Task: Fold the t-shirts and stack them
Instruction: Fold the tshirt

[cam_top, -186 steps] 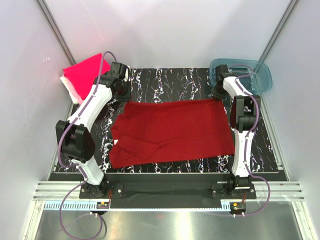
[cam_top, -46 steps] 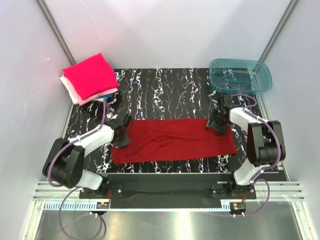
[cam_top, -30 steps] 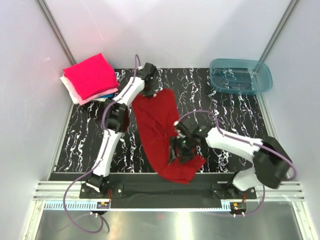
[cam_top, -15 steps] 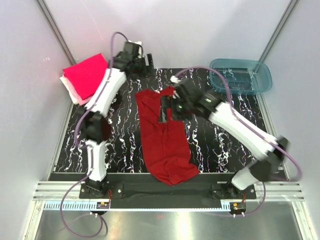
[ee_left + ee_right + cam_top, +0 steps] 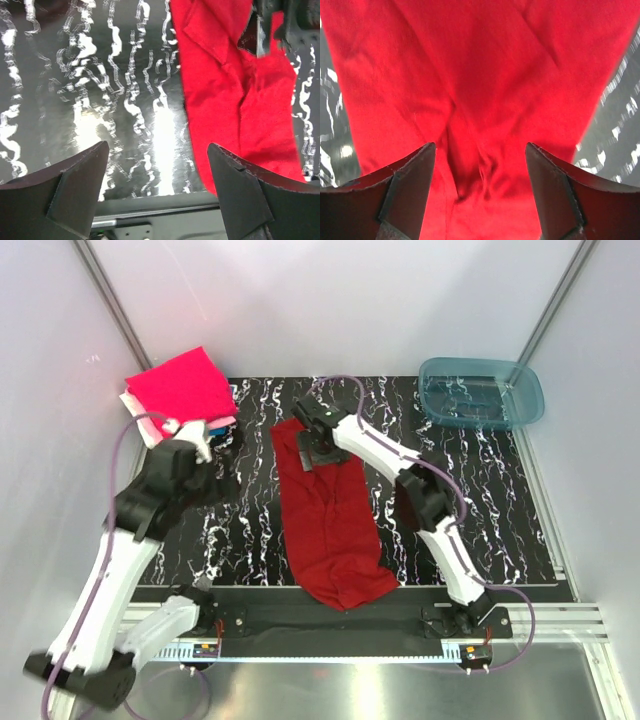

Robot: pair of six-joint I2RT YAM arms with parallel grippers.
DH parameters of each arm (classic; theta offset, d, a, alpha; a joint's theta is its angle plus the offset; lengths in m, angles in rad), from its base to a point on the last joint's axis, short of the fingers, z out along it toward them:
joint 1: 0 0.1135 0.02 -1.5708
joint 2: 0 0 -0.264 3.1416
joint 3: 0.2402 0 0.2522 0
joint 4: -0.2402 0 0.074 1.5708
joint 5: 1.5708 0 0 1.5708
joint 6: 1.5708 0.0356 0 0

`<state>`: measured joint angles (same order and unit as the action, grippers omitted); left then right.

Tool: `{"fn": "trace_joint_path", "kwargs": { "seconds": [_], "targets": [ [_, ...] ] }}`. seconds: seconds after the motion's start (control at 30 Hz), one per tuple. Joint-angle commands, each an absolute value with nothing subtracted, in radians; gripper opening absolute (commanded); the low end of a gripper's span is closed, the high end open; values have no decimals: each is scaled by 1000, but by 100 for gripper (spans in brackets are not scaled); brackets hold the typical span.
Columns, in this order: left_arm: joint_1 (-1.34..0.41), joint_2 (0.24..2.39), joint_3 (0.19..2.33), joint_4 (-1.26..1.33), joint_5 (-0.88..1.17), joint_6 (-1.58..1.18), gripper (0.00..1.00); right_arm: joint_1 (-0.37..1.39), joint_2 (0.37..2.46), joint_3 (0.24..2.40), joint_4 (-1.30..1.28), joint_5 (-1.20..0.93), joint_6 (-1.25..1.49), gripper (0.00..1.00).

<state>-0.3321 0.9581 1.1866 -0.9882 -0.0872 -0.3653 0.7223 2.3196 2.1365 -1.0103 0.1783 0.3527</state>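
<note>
The dark red t-shirt point(image 5: 333, 520) lies folded into a long strip that runs from the far middle of the table toward the near edge. My right gripper point(image 5: 318, 447) hovers over its far end; in the right wrist view the gripper point(image 5: 480, 146) is open, with only wrinkled red cloth point(image 5: 485, 75) below. My left gripper point(image 5: 205, 465) hangs high over the table left of the shirt. It is open point(image 5: 157, 146) and empty, and the shirt point(image 5: 240, 100) shows at the right of that view. Folded t-shirts point(image 5: 180, 390) are stacked at the far left, a magenta one on top.
A teal see-through tub point(image 5: 482, 390) stands at the far right corner. The black marbled table top point(image 5: 470, 510) ends in a metal rail point(image 5: 330, 625) at the near edge. White walls enclose the left, right and back.
The left arm has pulled back from the table's far edge to the left side and its jaws have opened wide. The right gripper shifted slightly left over the shirt's far end. The shirt lies as before.
</note>
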Motion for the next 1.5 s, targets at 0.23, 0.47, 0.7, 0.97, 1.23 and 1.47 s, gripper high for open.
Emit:
{"fn": "trace_joint_path", "kwargs": {
  "seconds": [0.23,0.47,0.7,0.97,1.23,1.47],
  "targets": [
    [-333,548,1059,-916,-276,-330,94,660,2654,2569,-1100,106,370,77],
    [-331,382,930,-833,-284,-356,94,491,2752,2661,-1013,-84,466,74],
    [-247,393,905,-795,-198,-331,93,390,2852,2744,-842,-81,552,73],
    [-210,403,899,-788,-184,-334,92,380,2878,2760,-681,-63,592,75],
    [-209,420,900,-792,-190,-337,92,379,2722,2681,-663,-24,609,94],
    [-209,474,900,-781,-157,-328,93,379,2495,2645,-725,-89,580,100]
  ]
}}
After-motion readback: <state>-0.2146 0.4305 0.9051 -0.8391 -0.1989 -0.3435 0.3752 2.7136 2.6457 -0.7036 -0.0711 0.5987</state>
